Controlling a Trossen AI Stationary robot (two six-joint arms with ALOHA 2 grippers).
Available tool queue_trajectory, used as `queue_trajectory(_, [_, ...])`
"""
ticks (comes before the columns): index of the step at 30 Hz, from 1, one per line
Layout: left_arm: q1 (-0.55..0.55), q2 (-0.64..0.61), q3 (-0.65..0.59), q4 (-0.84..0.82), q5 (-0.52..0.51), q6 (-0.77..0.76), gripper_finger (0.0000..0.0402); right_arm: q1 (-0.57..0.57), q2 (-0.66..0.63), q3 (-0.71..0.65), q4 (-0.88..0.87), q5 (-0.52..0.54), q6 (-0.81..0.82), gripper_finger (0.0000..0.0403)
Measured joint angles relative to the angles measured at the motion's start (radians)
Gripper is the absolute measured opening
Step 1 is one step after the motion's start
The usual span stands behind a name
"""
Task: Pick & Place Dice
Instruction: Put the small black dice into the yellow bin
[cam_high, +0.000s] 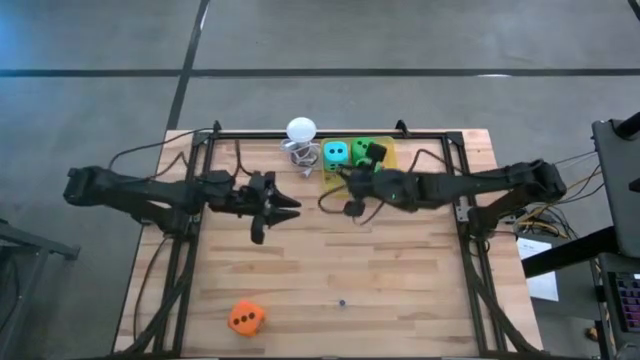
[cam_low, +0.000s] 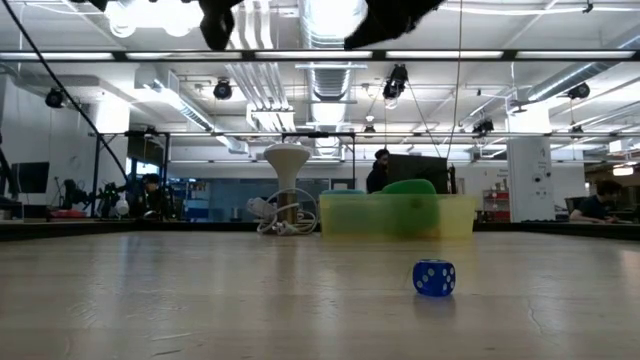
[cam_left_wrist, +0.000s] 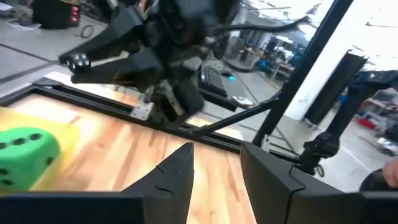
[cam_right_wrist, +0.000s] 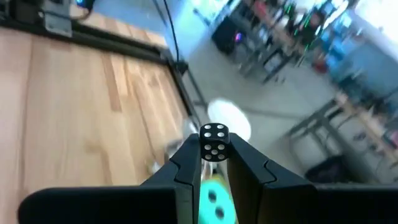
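Observation:
A yellow tray (cam_high: 385, 160) at the table's far middle holds a teal die (cam_high: 335, 152) and a green die (cam_high: 361, 148); the green die (cam_left_wrist: 25, 155) also shows in the left wrist view. An orange die (cam_high: 246, 317) lies near the front left. A tiny blue die (cam_low: 434, 277) lies on the bare table. My right gripper (cam_right_wrist: 214, 163) hovers over the tray, shut on a small black die (cam_right_wrist: 214, 140) with white pips, above the teal die (cam_right_wrist: 214, 199). My left gripper (cam_left_wrist: 216, 163) stands open left of the tray, holding nothing. My right gripper pinches the black die by two opposite sides (cam_right_wrist: 203, 145), between the free ends of its two fingers. A pipped face shows toward the wrist camera. The die is lifted clear, above the tray and the teal die.
A white flared, flat-topped thing with a coiled cable (cam_high: 300, 131) stands just left of the tray. A black frame rail (cam_high: 330, 133) runs round the table top. Bare wood lies across the middle and the near right (cam_high: 400, 290). People and benches show in the room beyond.

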Motion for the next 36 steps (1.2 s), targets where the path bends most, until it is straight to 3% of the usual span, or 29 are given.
queue_trajectory(11, [-0.001,-0.088,0.0,-0.226,-0.074,0.027,0.0136,-0.394,-0.137,-0.198,-0.151,-0.318,0.242,0.0048])
queue_trajectory(18, [-0.001,-0.088,0.0,-0.286,-0.1,0.027,0.013,-0.579,-0.111,-0.264,-0.168,-0.478,0.299,0.0048])
queue_trajectory(30, [-0.001,-0.088,0.0,-0.327,-0.119,0.027,0.0129,-0.695,-0.012,-0.271,-0.271,-0.549,0.281,0.0048])
queue_trajectory(36, [0.0,-0.088,0.0,-0.333,-0.119,0.027,0.0129,-0.701,0.0,-0.284,-0.312,-0.585,0.251,0.0049])
